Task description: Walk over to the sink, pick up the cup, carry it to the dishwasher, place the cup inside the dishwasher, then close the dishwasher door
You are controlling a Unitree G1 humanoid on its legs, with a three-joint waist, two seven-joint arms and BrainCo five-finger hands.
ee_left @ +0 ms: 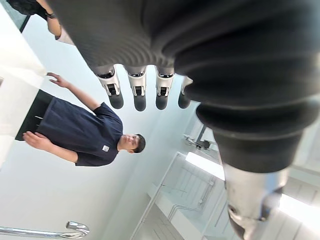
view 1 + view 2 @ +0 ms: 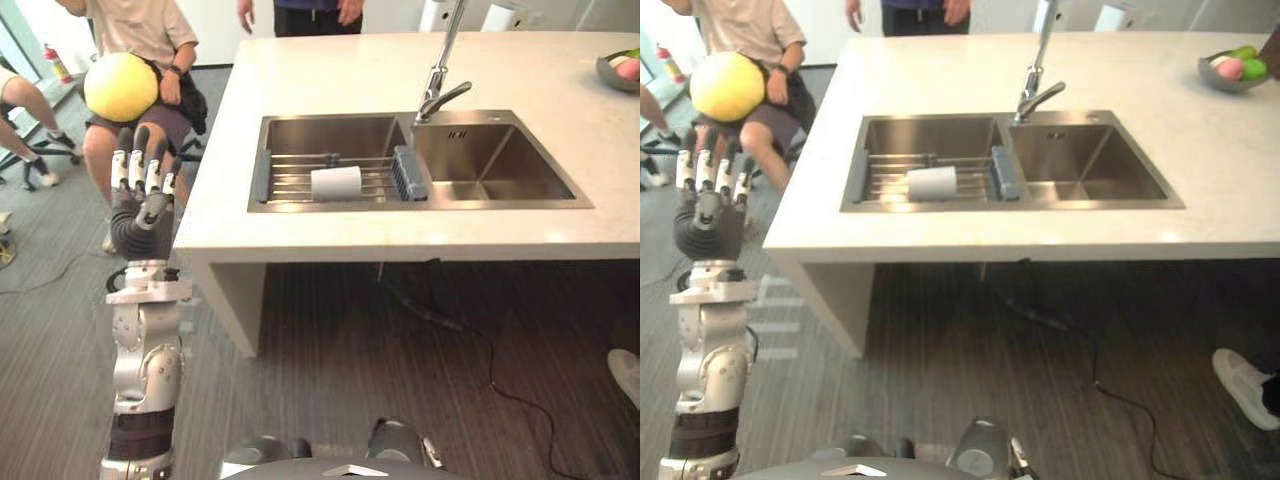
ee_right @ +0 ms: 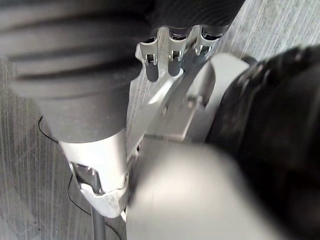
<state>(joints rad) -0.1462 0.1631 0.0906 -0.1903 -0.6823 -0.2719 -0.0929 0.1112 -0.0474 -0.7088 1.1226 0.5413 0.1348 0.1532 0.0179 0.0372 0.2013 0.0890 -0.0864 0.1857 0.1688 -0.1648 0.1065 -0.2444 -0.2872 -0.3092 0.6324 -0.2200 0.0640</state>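
Note:
A white cup (image 2: 336, 182) lies on its side on a wire rack (image 2: 290, 180) in the left basin of a steel double sink (image 2: 420, 204). The sink is set in a white counter (image 2: 330, 70), with a tap (image 2: 440, 90) behind its divider. My left hand (image 2: 140, 195) is raised off the counter's left end, well short of the cup, open with its fingers (image 1: 137, 95) straight and nothing in it. My right hand (image 3: 172, 50) hangs low beside me above the grey floor, its fingers relaxed and holding nothing.
A seated person holding a yellow ball (image 2: 121, 87) is close behind my left hand. Another person (image 2: 300, 15) stands at the counter's far side. A bowl of fruit (image 2: 620, 70) sits at the far right. A shoe (image 2: 625, 375) shows on the floor at right.

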